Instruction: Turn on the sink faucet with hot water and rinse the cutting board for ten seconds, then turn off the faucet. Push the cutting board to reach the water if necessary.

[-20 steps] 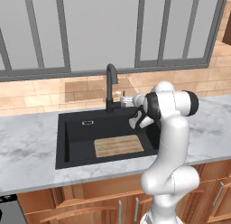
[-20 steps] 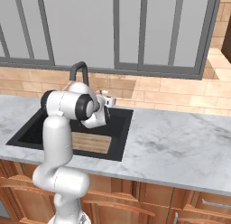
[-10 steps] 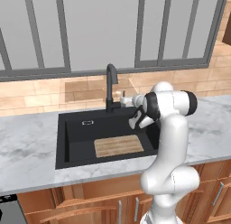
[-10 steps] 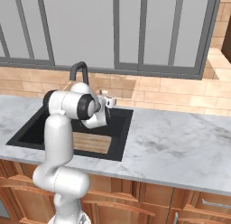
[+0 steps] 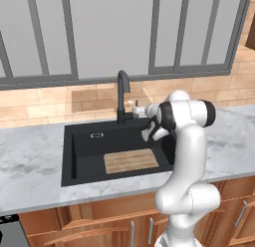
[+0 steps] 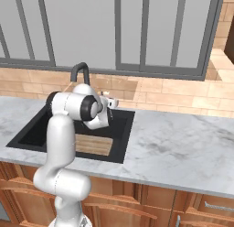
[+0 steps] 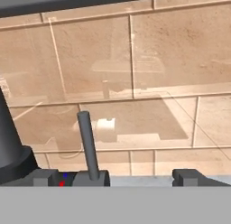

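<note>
Looking along the gripper [image 7: 118, 175], we see both fingertips [image 7: 45, 177] low in the hand view, set wide apart w/ the lever between them. The lever [image 7: 88, 146] stands upright as a thin grey rod, closer to the left tip than the right, rising above both. We can't tell if it touches either tip. The faucet [image 7: 11, 148] base sits just left of the left tip; tan tile wall [image 7: 149, 60] lies beyond.

From the left base view the gripper [image 5: 137, 110] points at the faucet [image 5: 122, 94], just beside its right side, above the sink's [image 5: 84, 146] back rim. The board [image 5: 131, 161] lies flat on the sink floor, below the fingers & nearer the front wall, well apart from them.

In the right base view the gripper [image 6: 111, 102] pokes out past the arm [image 6: 68, 130], w/ the board [image 6: 93, 144] below it and the faucet [image 6: 80, 72] behind the arm.
</note>
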{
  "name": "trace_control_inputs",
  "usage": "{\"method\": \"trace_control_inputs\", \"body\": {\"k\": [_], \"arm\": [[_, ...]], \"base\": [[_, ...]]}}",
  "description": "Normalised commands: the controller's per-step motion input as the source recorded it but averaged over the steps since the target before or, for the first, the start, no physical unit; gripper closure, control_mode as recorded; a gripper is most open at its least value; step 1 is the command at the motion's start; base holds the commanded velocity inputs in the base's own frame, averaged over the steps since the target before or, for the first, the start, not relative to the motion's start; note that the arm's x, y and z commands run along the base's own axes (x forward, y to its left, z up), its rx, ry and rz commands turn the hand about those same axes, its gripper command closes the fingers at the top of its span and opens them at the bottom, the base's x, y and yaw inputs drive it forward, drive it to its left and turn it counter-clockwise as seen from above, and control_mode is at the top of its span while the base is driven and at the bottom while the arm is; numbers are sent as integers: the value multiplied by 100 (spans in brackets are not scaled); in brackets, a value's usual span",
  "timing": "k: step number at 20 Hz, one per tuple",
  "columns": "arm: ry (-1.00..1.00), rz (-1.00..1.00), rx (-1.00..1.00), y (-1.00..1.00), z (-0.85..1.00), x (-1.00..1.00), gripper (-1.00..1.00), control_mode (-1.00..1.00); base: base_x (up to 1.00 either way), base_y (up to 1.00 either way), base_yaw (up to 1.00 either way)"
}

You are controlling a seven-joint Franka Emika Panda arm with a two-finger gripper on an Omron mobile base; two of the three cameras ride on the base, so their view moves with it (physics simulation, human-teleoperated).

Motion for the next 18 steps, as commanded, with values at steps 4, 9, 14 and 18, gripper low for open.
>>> {"method": "trace_control_inputs", "body": {"k": [4, 9, 14, 18], "arm": [[0, 0, 0, 0, -6, 15, -100, -100], [0, 0, 0, 0, -5, 14, -100, -100], [0, 0, 0, 1, -1, 13, -100, -100], [0, 0, 0, 5, 0, 13, -100, -100]], "base": [[0, 0, 0], [0, 0, 0], [0, 0, 0], [0, 0, 0]]}}
